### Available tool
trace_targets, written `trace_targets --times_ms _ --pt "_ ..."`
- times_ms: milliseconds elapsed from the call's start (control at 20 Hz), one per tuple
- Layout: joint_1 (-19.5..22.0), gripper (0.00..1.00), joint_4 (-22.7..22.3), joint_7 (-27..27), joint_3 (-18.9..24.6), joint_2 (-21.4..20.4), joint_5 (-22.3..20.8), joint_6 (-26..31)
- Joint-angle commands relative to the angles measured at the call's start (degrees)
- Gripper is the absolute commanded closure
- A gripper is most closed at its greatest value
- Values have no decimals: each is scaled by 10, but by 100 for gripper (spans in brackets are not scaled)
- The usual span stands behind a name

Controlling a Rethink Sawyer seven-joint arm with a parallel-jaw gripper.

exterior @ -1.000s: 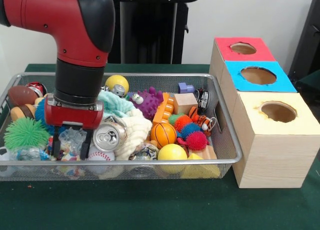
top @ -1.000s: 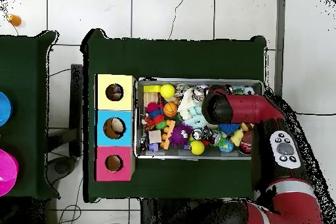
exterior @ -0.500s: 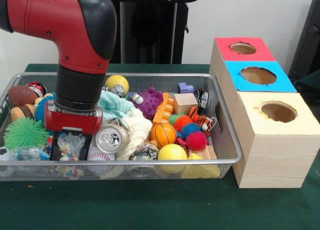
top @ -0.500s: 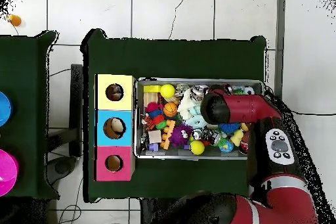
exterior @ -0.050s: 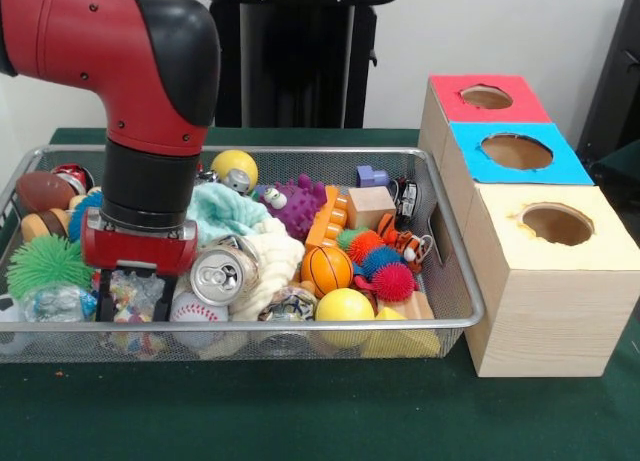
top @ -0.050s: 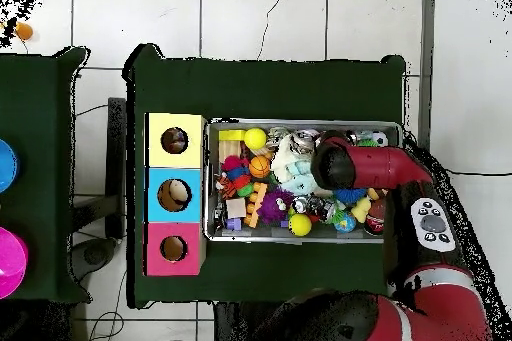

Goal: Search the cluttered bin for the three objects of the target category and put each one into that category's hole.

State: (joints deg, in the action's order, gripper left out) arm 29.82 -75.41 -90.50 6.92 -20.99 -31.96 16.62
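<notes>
The red and black arm reaches down into the left end of the wire bin, and its gripper sits low among the clutter there. Its two dark fingers stand on either side of a crinkly clear bag of coloured bits, spread about as wide as the bag. Whether they press on it or merely straddle it I cannot tell from here.

Just right of the gripper a silver drink can lies on its side with its top facing the near side, and a baseball rests below it against the near mesh. A green spiky ball lies to the left of the gripper. To the right of the gripper are a pale teal cloth and a cream fuzzy cloth.

Toward the middle of the bin lie a small basketball, a yellow ball, a purple spiky toy and a wooden cube.

To the right of the bin stands the wooden box with three holes: red farthest, blue in the middle, pale yellow nearest. In the overhead view something light shows inside the blue hole.
</notes>
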Motion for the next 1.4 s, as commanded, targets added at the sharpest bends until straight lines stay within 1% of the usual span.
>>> trace_targets --times_ms 50,150,200,550,700,800,900,1000,1400 --pt "23 0 -24 14 37 51 -2 61" --pt "30 0 -29 24 47 45 8 81" --pt "35 0 -32 29 55 40 18 100" --pt "59 0 -43 51 98 19 113 276" --pt "61 0 -40 59 108 13 141 340" --pt "61 0 -36 56 110 12 150 352" --pt "61 0 -32 51 110 17 153 350" --pt "58 0 -23 59 108 24 145 347" --pt "54 0 -20 65 102 34 112 284"
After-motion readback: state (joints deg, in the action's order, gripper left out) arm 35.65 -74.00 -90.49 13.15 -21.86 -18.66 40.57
